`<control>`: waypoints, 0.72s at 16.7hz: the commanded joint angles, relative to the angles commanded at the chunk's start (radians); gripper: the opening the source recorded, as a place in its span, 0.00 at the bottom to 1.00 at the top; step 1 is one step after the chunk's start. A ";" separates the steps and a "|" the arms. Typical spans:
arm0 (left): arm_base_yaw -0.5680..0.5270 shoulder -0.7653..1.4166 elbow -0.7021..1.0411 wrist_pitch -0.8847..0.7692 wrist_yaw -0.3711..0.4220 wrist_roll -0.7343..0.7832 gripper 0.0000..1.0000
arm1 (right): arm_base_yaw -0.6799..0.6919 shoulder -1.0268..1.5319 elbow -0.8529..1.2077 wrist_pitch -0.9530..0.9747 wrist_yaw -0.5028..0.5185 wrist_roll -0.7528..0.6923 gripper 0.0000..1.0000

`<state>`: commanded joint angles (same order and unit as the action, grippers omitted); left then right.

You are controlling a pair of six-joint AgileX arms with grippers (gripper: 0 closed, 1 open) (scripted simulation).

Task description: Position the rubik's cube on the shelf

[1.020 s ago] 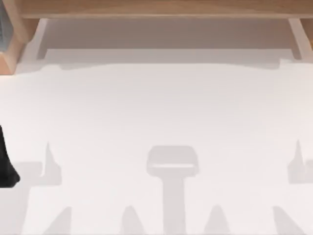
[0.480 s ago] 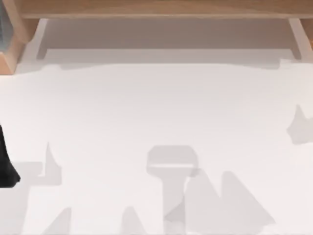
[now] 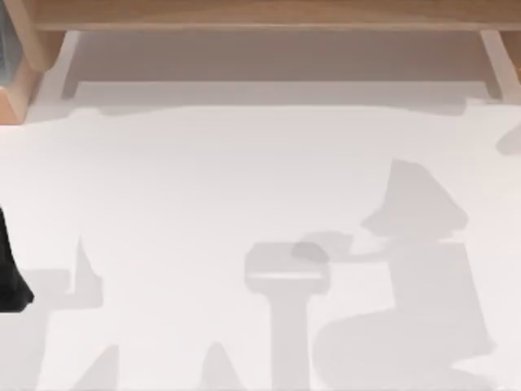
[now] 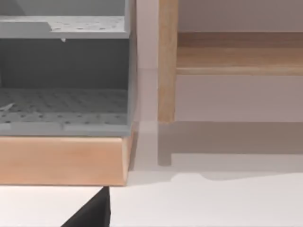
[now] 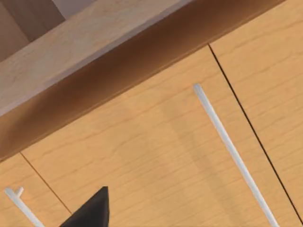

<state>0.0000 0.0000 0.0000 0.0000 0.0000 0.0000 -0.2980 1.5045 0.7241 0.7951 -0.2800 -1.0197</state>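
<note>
Top view: the long light-brown wooden shelf board (image 3: 260,15) runs across the table's far edge, its long axis left to right, on wooden side supports. The white table (image 3: 244,179) carries grey arm shadows, the larger toward the right side — by judgement the right arm is the active one. The rubik's cube's place cannot be told. Right wrist view: pale wooden cabinet panels (image 5: 156,161) with white bar handles (image 5: 232,151). Left wrist view: a grey perforated rack (image 4: 64,104) beside one shelf support (image 4: 166,71).
</note>
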 joint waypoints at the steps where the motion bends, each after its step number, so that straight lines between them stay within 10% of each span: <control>1: 0.000 0.000 0.000 0.000 0.000 0.000 1.00 | -0.018 0.091 0.044 0.048 -0.017 -0.062 1.00; 12: 0.000 0.000 0.000 0.000 0.000 0.000 1.00 | -0.154 0.766 0.358 0.394 -0.136 -0.513 1.00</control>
<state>0.0000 0.0000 0.0000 0.0000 0.0000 0.0000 -0.4517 2.2709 1.0821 1.1886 -0.4162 -1.5326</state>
